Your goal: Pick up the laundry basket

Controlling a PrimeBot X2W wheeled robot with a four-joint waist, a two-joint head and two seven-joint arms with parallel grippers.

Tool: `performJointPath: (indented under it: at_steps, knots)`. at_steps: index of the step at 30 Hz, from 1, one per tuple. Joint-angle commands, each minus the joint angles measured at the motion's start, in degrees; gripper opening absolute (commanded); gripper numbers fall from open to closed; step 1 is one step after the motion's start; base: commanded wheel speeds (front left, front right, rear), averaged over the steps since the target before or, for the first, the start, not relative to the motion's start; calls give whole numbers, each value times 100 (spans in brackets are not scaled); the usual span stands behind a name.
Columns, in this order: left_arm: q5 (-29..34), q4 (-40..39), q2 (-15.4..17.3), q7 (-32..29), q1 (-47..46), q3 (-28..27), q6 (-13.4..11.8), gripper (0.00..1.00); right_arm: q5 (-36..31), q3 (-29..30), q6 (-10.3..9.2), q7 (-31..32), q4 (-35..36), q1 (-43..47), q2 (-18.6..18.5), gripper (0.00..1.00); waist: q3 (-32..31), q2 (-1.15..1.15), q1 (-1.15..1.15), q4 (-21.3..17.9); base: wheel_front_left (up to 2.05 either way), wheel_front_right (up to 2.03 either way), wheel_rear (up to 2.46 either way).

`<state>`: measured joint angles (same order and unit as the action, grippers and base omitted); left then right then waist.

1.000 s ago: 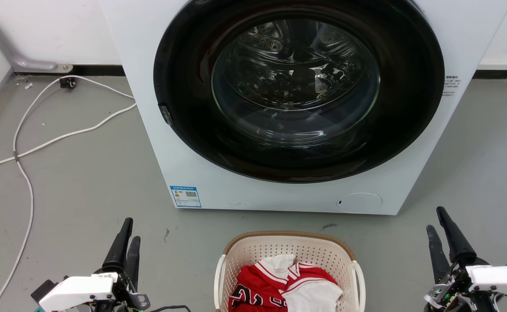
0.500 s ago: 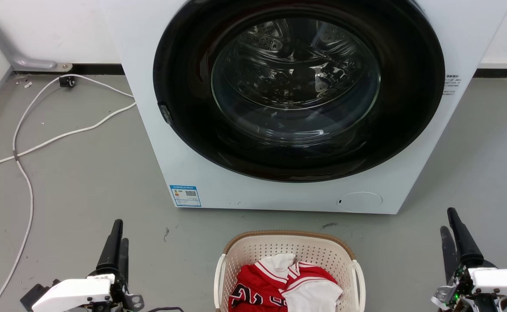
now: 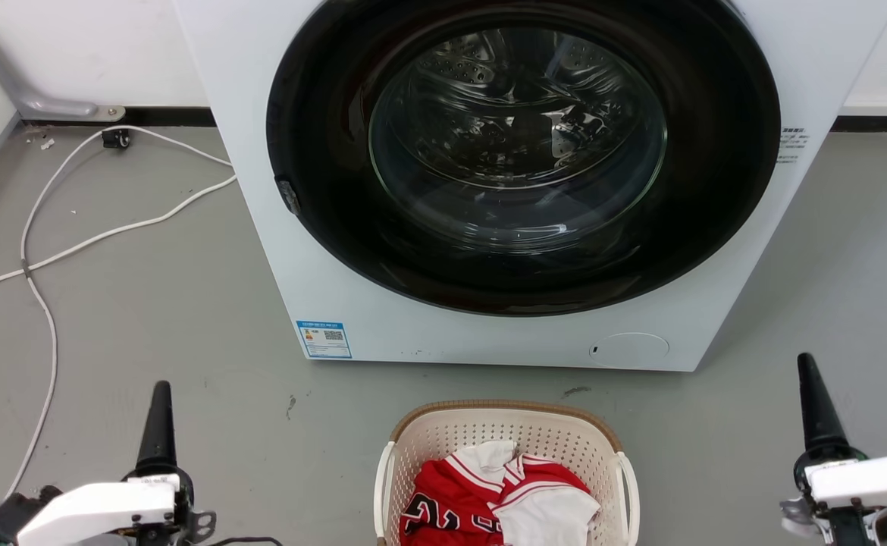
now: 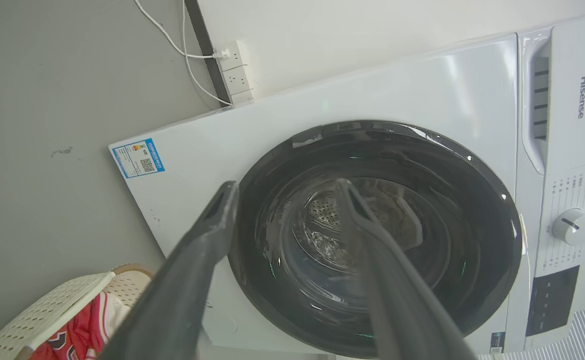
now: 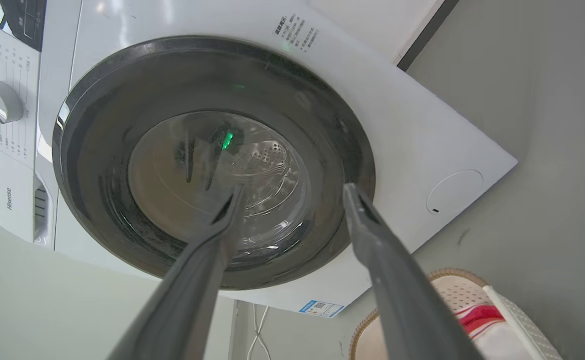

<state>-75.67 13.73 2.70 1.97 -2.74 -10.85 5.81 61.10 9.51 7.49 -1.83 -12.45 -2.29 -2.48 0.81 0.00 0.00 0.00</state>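
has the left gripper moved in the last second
Yes. In the head view the left gripper has shifted to the left, farther from the laundry basket, whose place in that view is unchanged.

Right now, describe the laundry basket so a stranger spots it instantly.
Find the white washing machine with the dark round door. On the grey floor before it sits the laundry basket: cream perforated plastic, brown rim, red-and-white jersey inside.

grey floor (image 3: 148,303), white wall (image 3: 95,45), white washing machine (image 3: 322,227), loose white cable (image 3: 49,250)
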Motion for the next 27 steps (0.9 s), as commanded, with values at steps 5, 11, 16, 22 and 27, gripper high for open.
performJointPath:
  at_steps: [5,11,16,22,27]
  knots:
    - [821,-560,19,143,-52,3,-348,100,-963,-3,0,-144,648,-154,-30,100,33,0,0,6,0,0,0]
    - [1838,-1173,19,258,74,352,-838,100,-1798,-87,0,-260,1056,-94,-32,100,68,0,0,15,0,0,0]
    - [2530,-1477,20,351,164,780,-977,100,-2437,-226,0,-354,1263,-42,-35,100,95,0,0,18,0,0,0]
    - [3384,-1644,20,456,215,1094,-1066,100,-3055,-311,0,-458,1439,14,-37,100,123,0,0,16,0,0,0]
    - [4010,-1700,21,540,251,1366,-1093,100,-3495,-359,0,-541,1574,41,-39,100,144,0,0,13,0,0,0]
